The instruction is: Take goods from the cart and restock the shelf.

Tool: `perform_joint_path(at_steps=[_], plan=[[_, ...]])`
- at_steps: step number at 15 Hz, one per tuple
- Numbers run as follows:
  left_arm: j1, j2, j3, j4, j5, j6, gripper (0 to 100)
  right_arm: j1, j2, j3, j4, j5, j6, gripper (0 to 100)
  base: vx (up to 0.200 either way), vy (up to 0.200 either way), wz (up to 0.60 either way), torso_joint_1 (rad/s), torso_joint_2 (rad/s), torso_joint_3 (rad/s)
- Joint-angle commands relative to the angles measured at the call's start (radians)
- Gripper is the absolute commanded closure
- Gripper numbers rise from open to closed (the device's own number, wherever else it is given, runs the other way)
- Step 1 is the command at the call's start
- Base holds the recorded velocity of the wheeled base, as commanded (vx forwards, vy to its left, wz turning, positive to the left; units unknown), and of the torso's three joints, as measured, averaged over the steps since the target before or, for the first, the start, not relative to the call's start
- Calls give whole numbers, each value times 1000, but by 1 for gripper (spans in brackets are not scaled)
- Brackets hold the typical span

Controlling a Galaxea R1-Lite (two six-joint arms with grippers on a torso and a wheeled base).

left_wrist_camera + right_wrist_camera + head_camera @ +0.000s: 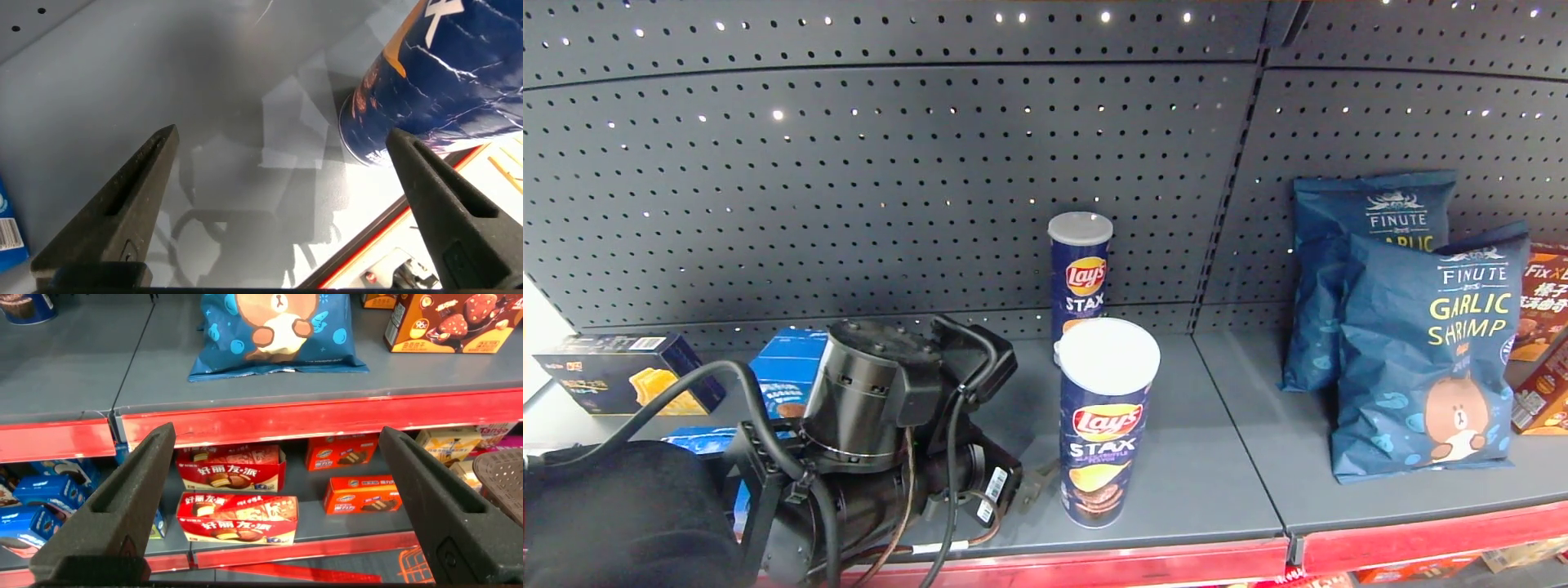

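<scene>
A dark pegboard back panel (849, 188) rises behind a grey shelf (1225, 457) edged with a red price strip (1094, 563). Just below the middle of the head view, the front chip can (1107, 425) stands upright near the shelf's front edge. The rear chip can (1081, 273) stands directly behind it, against the panel. The two form a single file, which reads as a facing row being filled from back to front.

The left gripper (1036, 483) lies low on the shelf at the lower left, just beside the front can's base. In the left wrist view its jaws (282, 139) stand wide with only bare shelf between them, and the can (441, 73) sits off to one side by one finger. I cannot tell whether that finger touches it. I judge that this can is already placed and the arm is free to go for another item.

The right gripper (276, 434) hangs in front of the lower shelves, its jaws also wide and empty, with red boxes (233, 518) beyond.

At the right of the head view, blue snack bags (1429, 351) lean against the panel, next to brown boxes (1543, 327). A dark box (621, 371) and a blue box (788, 367) lie at the left.
</scene>
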Motion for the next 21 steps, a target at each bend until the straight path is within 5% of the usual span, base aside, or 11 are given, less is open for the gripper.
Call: perform_joint_path(at_steps=[1, 4, 5, 8, 9, 11, 14, 16, 17, 21], plan=[[5, -3, 10, 0, 0, 0, 0, 0, 1, 0, 0, 0, 0, 0, 0, 0, 0, 0, 0, 0], [72, -81, 7, 13, 4, 16, 0, 0, 1, 0, 0, 0, 0, 0, 0, 0, 0, 0, 0, 0], [106, -113, 3, 13, 1, 43, 0, 0, 1, 0, 0, 0, 0, 0, 0, 0, 0, 0, 0, 0], [187, -289, 33, 13, 4, 194, 0, 0, 1, 0, -1, 0, 0, 0, 0, 0, 0, 0, 0, 0], [190, -334, 50, 13, 11, 196, 0, 0, 1, 0, 0, 0, 0, 0, 0, 0, 0, 0, 0, 0], [278, -552, 182, 20, 109, 170, 0, 0, 1, 0, -1, 0, 0, 0, 0, 0, 0, 0, 0, 0], [382, -871, 434, 109, 107, 26, 0, 0, 1, 0, 0, 0, 0, 0, 0, 0, 0, 0, 0, 0], [479, -1067, 573, 195, 107, 1, 0, 0, 1, 0, 0, 0, 0, 0, 0, 0, 0, 0, 0, 0], [551, -1191, 633, 264, 92, -2, 0, 0, 1, 0, -1, 0, 0, 0, 0, 0, 0, 0, 0, 0], [723, -1422, 734, 333, -151, -23, 0, 0, 1, 0, 0, 0, 0, 0, 0, 0, 0, 0, 0, 0]])
